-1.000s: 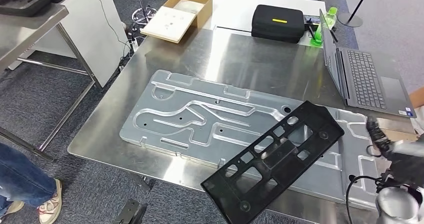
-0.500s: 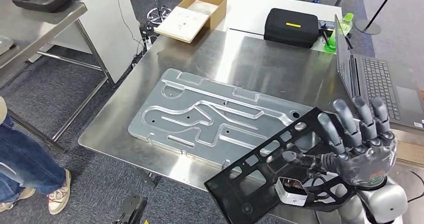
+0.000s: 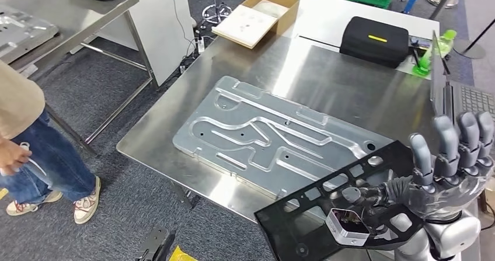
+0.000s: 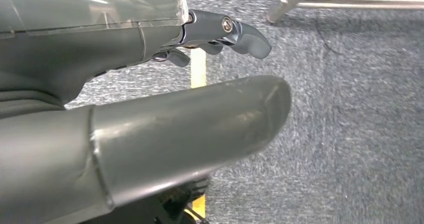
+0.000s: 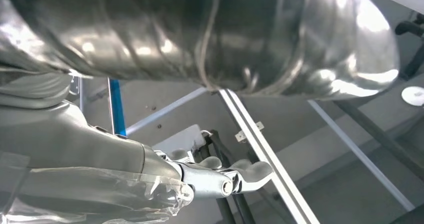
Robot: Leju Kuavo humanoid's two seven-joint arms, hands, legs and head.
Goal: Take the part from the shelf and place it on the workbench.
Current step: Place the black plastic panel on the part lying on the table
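Observation:
The black perforated part (image 3: 318,214) lies flat at the workbench's (image 3: 344,80) near right corner. Its far end rests on the large machined aluminium plate (image 3: 262,132), and its near end reaches past the table edge. My right hand (image 3: 443,173) is raised over the part's right end with its fingers (image 3: 445,138) spread upward and nothing in it. In the right wrist view the same hand (image 5: 100,164) shows with its fingers extended. My left hand (image 4: 125,48) hangs over grey carpet and holds nothing.
A black case (image 3: 373,38), a green bottle (image 3: 429,54) and a laptop (image 3: 461,97) sit at the bench's far right, a cardboard box (image 3: 257,17) at its far end. A person (image 3: 29,138) stands at the left beside a metal shelf table (image 3: 76,10).
The whole picture has shifted right, so the camera has turned. My right hand rose from the table's right edge to above the part, fingers spread. The part lies where it was.

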